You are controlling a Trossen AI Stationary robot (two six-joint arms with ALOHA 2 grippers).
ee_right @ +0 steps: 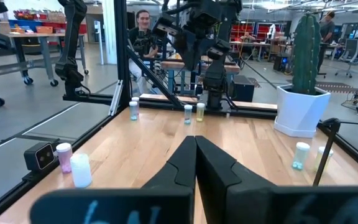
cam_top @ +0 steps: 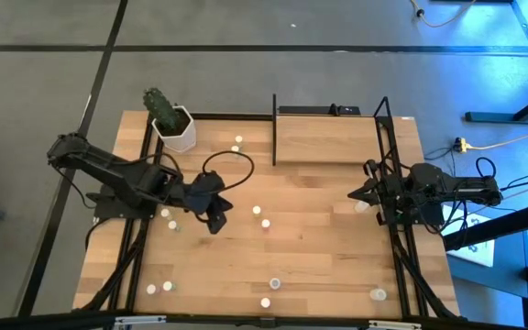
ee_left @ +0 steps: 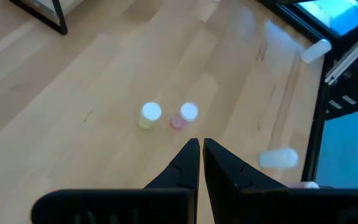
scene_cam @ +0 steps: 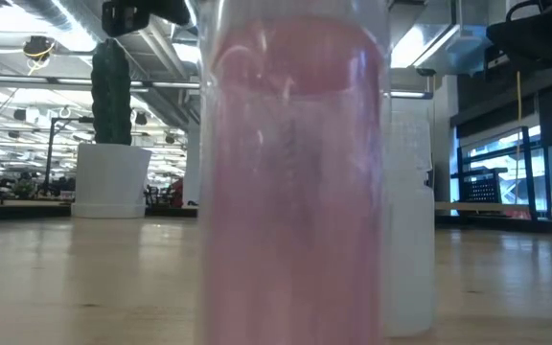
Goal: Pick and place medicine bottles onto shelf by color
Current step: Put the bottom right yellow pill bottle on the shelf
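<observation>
Small round capped medicine bottles (cam_top: 266,223) dot the pale wood-plank counter (cam_top: 319,247). The light-wood shelf (cam_top: 326,139) sits at its far edge. Left gripper (cam_top: 216,220) and right gripper (cam_top: 357,194) fingers are pressed together, empty.

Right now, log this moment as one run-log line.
left gripper: shut, empty, over table centre-left | right gripper: shut, empty, at right edge | medicine bottles: scattered on table | shelf: no bottles seen on it

A cactus (cam_top: 159,104) stands in a white pot (cam_top: 178,131) at the table (cam_top: 319,247) corner.
</observation>
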